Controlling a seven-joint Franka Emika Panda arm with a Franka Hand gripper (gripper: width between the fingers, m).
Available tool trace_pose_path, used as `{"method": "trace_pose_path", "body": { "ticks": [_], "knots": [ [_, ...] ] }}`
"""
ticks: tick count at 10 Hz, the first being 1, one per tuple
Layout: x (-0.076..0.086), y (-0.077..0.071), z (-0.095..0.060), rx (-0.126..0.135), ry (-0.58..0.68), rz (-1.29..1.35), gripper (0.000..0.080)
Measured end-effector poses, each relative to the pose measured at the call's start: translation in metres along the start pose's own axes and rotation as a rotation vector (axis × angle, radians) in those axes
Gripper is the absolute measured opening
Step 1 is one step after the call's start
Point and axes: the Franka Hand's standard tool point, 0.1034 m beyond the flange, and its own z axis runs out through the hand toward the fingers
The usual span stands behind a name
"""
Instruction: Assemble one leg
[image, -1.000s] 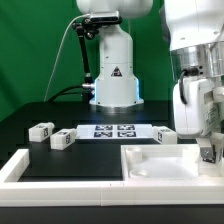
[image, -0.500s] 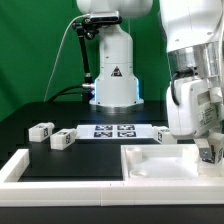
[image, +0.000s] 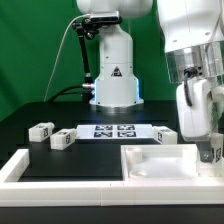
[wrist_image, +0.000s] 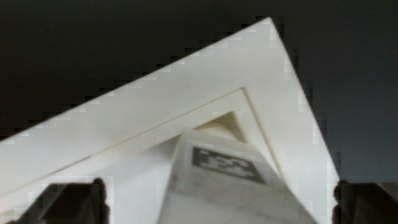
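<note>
In the wrist view a stubby white leg (wrist_image: 228, 170) with a black-and-white tag stands upright in a corner of the large white recessed panel (wrist_image: 125, 125). My gripper (wrist_image: 222, 205) straddles this leg. Its dark fingers (wrist_image: 71, 203) stand apart from the leg with a gap on each side, so it is open. In the exterior view the gripper (image: 211, 152) hangs low over the panel (image: 160, 160) at its right corner. The leg there is mostly hidden by the hand. Three more legs lie on the table, two at the left (image: 41, 130) (image: 62, 139) and one (image: 165, 134) behind the panel.
The marker board (image: 115, 131) lies on the black table between the loose legs. The robot's white base (image: 113, 75) stands behind it. A white raised rim (image: 20, 165) runs along the table's front and left. The panel fills the front right.
The wrist has turned about its vertical axis. The hand stays low over the panel's right corner. The loose legs have not moved.
</note>
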Motion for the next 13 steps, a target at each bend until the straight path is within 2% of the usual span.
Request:
{"method": "trace_pose_path", "body": {
  "ticks": [1, 3, 6, 11, 13],
  "knots": [
    [-0.0007, 0.0, -0.0006, -0.01, 0.006, -0.086, 0.0648],
    [-0.0013, 0.0002, -0.001, -0.047, 0.024, -0.321, 0.0649],
    [0.0021, -0.0029, -0.0005, -0.069, 0.038, -0.629, 0.0649],
    [-0.0016, 0.0009, 0.0012, -0.11, 0.07, -1.067, 0.0649],
    [0.0015, -0.0007, 0.0005, -0.115, 0.069, -1.168, 0.0649]
  ]
}}
